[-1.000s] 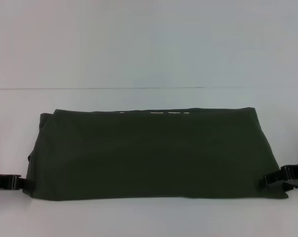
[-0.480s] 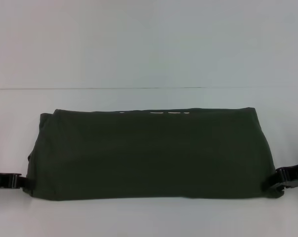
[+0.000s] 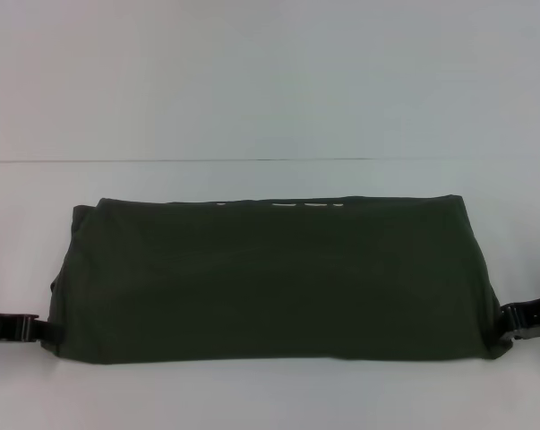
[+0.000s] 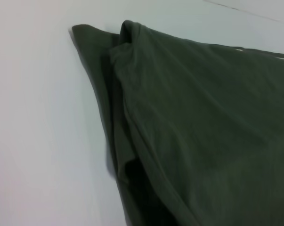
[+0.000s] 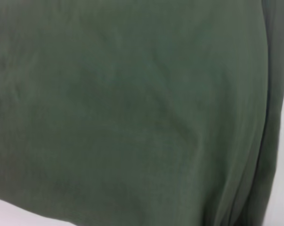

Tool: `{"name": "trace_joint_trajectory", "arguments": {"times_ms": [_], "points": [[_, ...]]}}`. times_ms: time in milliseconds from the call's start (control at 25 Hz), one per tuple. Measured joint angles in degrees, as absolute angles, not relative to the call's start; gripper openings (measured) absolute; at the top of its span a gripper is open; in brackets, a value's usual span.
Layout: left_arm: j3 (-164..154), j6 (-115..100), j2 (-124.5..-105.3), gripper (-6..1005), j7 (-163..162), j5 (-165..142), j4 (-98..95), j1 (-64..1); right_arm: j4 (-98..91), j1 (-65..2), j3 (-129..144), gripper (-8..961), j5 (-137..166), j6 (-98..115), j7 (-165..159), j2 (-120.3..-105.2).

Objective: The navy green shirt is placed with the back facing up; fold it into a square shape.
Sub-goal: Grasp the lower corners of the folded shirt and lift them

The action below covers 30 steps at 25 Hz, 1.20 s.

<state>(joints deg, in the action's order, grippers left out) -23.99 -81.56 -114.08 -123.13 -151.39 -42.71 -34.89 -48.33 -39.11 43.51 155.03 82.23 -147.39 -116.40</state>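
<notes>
On the white bench point(image 3: 270, 90), the head view is showing the shirt point(image 3: 274, 278) lying as a wide band, left claw point(image 3: 10, 328) and right claw point(image 3: 529, 320) at its near corners, likely positioned for the next fold; grip cannot be told. Wrist views are showing only layered cloth.

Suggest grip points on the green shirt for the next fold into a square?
The navy green shirt lies as a wide flat band, so take its two near corners. The left gripper and right gripper already sit at those short ends; come in sideways, low along the white table, where the stacked layers show at the edge.
</notes>
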Motion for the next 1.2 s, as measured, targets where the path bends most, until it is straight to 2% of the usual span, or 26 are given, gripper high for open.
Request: {"name": "trace_joint_trajectory", "arguments": {"times_ms": [40,240,1200], "points": [[-23.97,-81.56,-114.08,5,-123.13,-151.34,-42.71,-34.89,-48.34,-39.11,43.51,136,155.03,82.22,-147.39,-116.32],[-23.9,-81.71,-113.93,4,-123.22,-151.27,-42.71,-34.94,-48.34,-39.11,43.74,21,155.1,82.28,-146.81,-116.01],[-23.61,-96.99,-112.46,5,-124.44,-163.3,-47.52,-36.38,-49.7,-37.84,44.56,20,155.53,99.88,-137.98,-115.38]]}}
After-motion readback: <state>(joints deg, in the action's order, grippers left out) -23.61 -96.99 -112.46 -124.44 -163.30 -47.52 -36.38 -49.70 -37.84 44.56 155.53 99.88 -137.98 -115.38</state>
